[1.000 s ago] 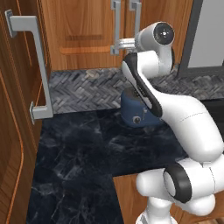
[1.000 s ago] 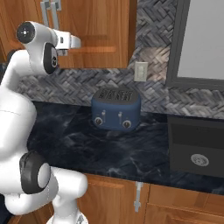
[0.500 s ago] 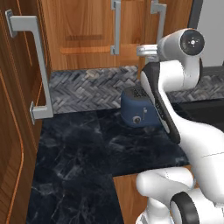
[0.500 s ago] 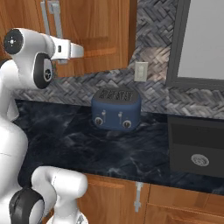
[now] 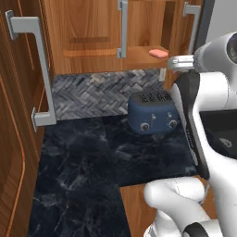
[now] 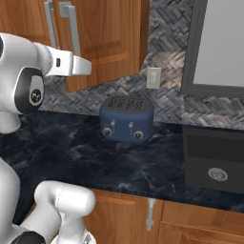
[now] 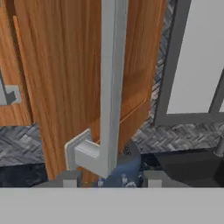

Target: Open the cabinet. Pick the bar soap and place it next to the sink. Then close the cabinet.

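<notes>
One door of the cabinet (image 5: 88,32) has swung a lot further in the last sec: 1.0 s ago both bar handles sat side by side at top centre of the left base view, now the right one is way over at upper right and there's a gap btwn the doors. Through that gap the bar soap (image 5: 159,53) shows, salmon-pink, lying on the shelf edge at upper centre-right, above the blue toaster (image 5: 154,112).

My gripper (image 7: 107,178) sits at the bottom of the hand view, tips either side of the handle (image 7: 111,78) foot. Jaws look spread around the bar, not pinching it; can't tell if the pads touch.

Base views haven't shifted, so the base cams stayed put.

Judgement: opening step is prob. nearly done, soap now reachable. Next I'd let go of the handle and go for the soap. Sink (image 6: 214,159) waits at lower right of the right base view, well apart from the soap.
</notes>
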